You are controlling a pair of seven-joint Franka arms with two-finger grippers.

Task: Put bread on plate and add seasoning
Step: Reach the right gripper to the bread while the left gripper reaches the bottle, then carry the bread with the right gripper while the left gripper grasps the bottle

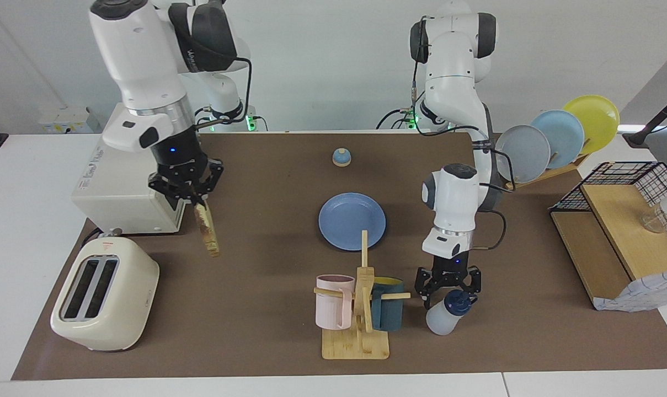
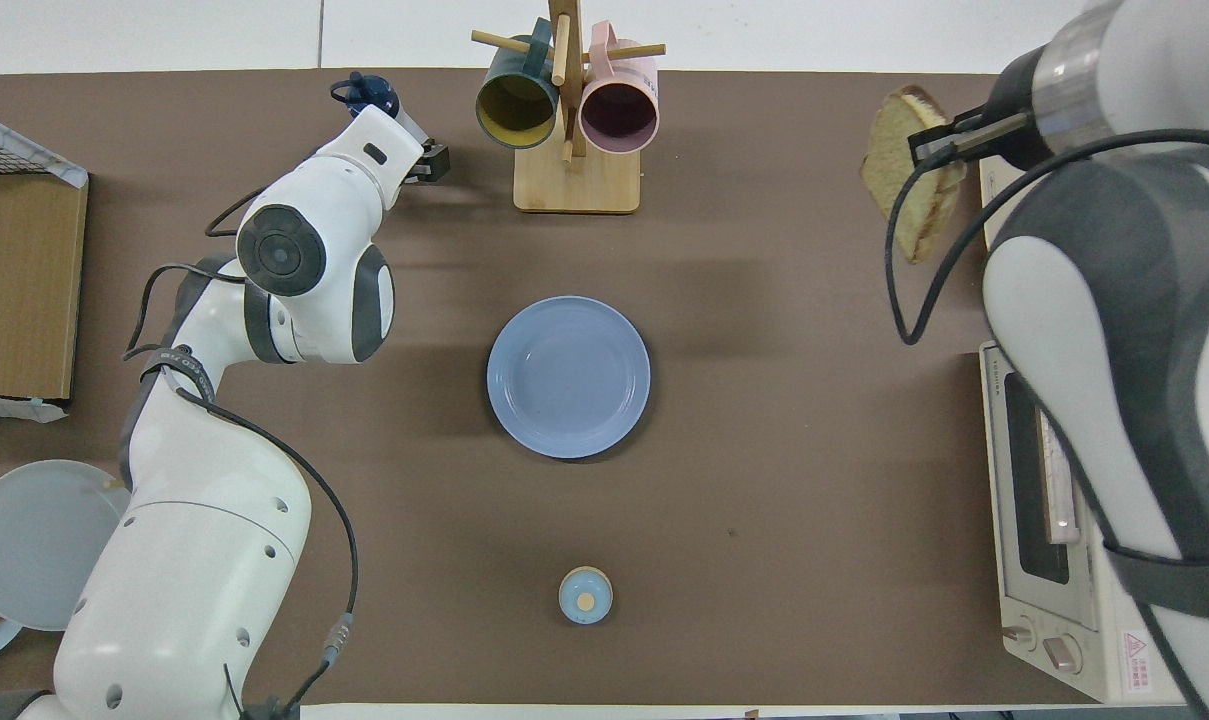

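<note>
ok, right gripper (image 1: 192,197) clamps the bread (image 1: 206,230) by its top edge, airborne between toaster (image 1: 105,301) and plate (image 1: 352,221). lay it flat, centred. left gripper (image 1: 448,288) spread beside the seasoning (image 1: 447,315) bottle.

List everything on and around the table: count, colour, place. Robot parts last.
bread: one, tan with brown crust, hanging from the right claw above the mat, between toaster and plate
plate: one, medium blue, mid-table
seasoning bottle: one, translucent white with navy cap, beside the mug rack toward the left arm's end
mug rack: one, wooden, with a pink mug and a dark teal mug
toaster: one, cream, right arm's end
oven: one, cream, nearer the robots than the toaster
bell: one, blue dome, nearer the robots than the plate
upright plates: three, grey-blue, light blue, yellow
wire basket: one, black, left arm's end
right claw: shut on the bread
left claw: open, beside the bottle
</note>
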